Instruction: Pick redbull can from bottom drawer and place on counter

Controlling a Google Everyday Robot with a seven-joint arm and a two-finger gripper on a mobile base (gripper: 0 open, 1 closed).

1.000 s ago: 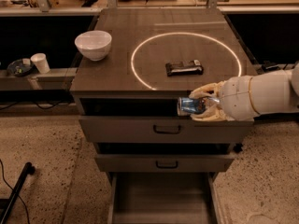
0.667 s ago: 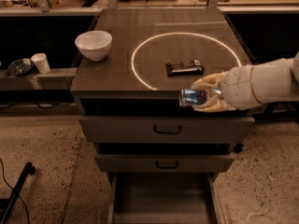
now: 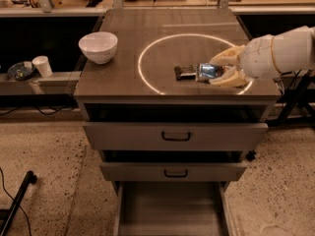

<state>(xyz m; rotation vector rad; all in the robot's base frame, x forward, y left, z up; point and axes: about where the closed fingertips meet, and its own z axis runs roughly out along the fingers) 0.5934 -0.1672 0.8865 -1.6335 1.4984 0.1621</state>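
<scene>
- Now, camera view: has carried the small slim blue-and-silver metal redbull can (image 3: 206, 72) up from drawer-front level a second ago to over the flat dark grey-brown counter (image 3: 147, 28), inside its bright ring (image 3: 142, 58).
- Leaves the deep plain grey-brown bottom drawer (image 3: 170, 213) pulled out; likely only the set-down left.
- Reaches in from the right, cream two-finger gripper (image 3: 219, 72) clamped on the can, held sideways just beside the flat dark wrapped bar (image 3: 184, 73); touching or not, cannot tell.
</scene>
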